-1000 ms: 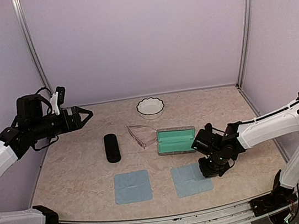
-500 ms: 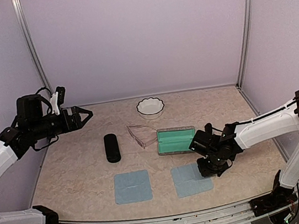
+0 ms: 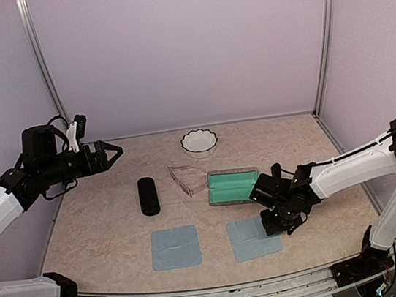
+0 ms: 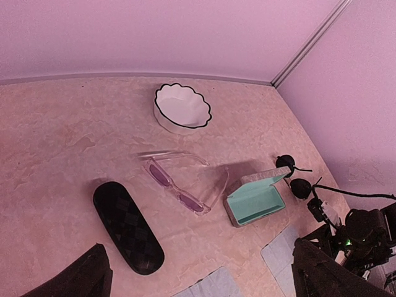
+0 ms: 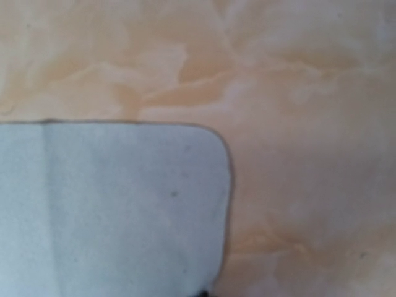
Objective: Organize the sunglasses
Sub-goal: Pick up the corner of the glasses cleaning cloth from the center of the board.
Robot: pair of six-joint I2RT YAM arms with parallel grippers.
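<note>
Right gripper [image 3: 272, 225] has nudged left to the near-right cloth [image 3: 249, 239], can't tell if it's clenched; pinkish-clear sunglasses [image 3: 187, 178] lie mid-table just left of the unlatched teal-lined case [image 3: 231, 186], round dark pair [image 4: 293, 176] shows clearly only from the left wrist, right of that case, and left gripper [image 3: 116, 152] hangs with fingers spread, gripping nothing.

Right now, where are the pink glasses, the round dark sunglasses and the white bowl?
pink glasses [image 4: 159, 176], left wrist view, on one tinted lens.
round dark sunglasses [image 4: 301, 187], left wrist view, on one lens.
white bowl [image 4: 181, 108], left wrist view, on its inside.
</note>
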